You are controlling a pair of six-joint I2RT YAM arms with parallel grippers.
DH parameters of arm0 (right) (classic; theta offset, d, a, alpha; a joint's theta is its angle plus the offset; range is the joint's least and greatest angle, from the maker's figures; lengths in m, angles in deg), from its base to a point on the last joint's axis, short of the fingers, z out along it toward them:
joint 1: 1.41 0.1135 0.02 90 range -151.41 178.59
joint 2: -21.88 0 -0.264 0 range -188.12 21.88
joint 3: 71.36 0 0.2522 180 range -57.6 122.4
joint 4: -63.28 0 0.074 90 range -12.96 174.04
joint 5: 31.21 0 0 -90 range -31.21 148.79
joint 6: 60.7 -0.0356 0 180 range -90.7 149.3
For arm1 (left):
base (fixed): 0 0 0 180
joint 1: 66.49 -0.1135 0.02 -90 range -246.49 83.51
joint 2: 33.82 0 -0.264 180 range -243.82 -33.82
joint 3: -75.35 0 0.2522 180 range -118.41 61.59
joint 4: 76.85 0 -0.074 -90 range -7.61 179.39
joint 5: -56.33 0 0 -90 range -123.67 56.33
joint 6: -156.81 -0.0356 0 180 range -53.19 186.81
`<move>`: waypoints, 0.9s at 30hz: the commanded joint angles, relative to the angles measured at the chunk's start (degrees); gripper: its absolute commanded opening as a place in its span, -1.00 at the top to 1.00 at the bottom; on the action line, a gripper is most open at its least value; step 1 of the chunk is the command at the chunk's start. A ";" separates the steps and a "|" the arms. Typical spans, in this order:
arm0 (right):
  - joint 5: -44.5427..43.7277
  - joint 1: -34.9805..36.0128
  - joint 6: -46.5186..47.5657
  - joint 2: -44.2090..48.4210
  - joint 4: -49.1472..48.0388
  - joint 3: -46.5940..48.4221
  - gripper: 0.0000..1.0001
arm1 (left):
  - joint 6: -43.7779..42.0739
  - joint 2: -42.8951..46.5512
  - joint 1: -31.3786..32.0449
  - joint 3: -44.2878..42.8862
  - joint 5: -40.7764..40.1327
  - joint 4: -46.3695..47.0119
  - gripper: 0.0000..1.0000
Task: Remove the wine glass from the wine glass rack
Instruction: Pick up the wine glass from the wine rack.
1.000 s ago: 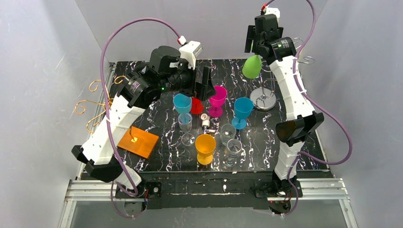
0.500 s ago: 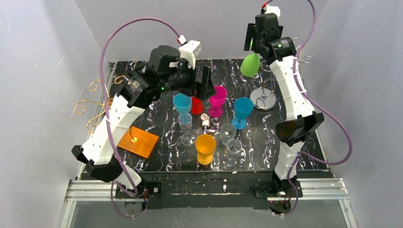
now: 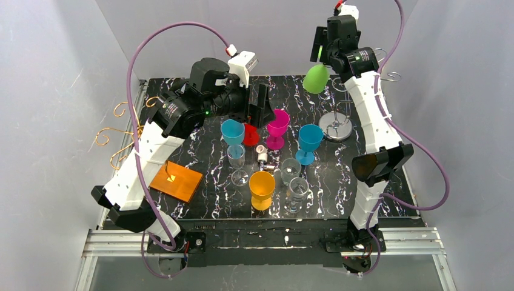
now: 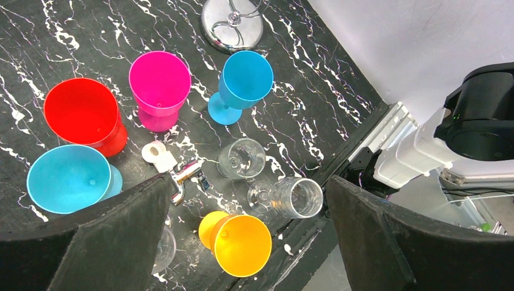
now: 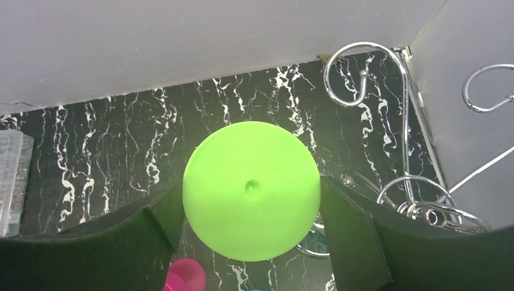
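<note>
Green moulded plastic, by the look of it, makes up the wine glass [image 3: 316, 79]. I judge it light, stiff and smooth: unlikely to shatter, but apt to slide or swivel in a loose hold (a glossy curve gives pads little to bite). The right jaws are closed on it, set wide, their pads [image 5: 151, 236] against both edges of its round green face. A hold across that breadth seems the safest, since any narrower part would let it twist. It hangs in the air at about 1 o'clock over the surface [image 3: 209, 197], at 11 o'clock from the chrome base of the rack [image 3: 336, 126].

Only the top view gives the teardrop profile and shows the glass lifted above the surface. Only the right wrist view shows the pad contact, plus the rack's hooks [image 5: 362, 44] at 2 o'clock, apart from the glass. The left wrist view misses the green glass entirely. It shows the left jaws spread wide and empty above 5 coloured cups [image 4: 159, 85] and some clear ones.
</note>
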 commanded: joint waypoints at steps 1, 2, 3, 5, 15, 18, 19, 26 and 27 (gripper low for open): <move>-0.56 -0.34 -0.72 2.71 -4.80 0.55 -0.32 | -0.35 -0.16 -0.49 -2.21 0.41 -0.15 -0.97; -0.85 -0.34 -0.64 2.72 -5.05 0.40 -0.31 | -0.28 -0.22 -0.45 -2.30 0.49 -0.14 -0.97; -1.28 -0.42 -0.57 2.86 -5.33 0.20 -0.30 | -0.28 -0.31 -0.47 -2.40 0.56 -0.13 -0.97; -2.34 -0.51 -0.38 2.94 -6.01 -0.21 -0.30 | -0.35 -0.52 -0.54 -2.56 0.59 -0.09 -0.97; -5.89 -2.01 -2.03 8.01 -2.73 -4.33 -0.30 | 0.39 -1.26 -0.61 -2.53 1.97 0.48 -0.97; -2.54 -2.02 -3.60 10.43 0.27 -5.02 -0.30 | 1.04 -0.95 -0.66 -1.52 2.49 1.18 -0.97; -1.85 -2.01 -3.91 10.68 1.05 -4.97 -0.29 | 1.32 -0.88 -0.61 -1.36 2.58 1.35 -0.97; 4.32 -2.01 -5.54 12.26 4.40 -4.93 -0.28 | 2.58 0.07 -0.61 0.43 2.57 2.57 -0.97; 5.16 -2.01 -5.76 12.50 4.57 -5.00 -0.28 | 2.75 0.23 -0.64 0.75 2.52 2.63 -0.97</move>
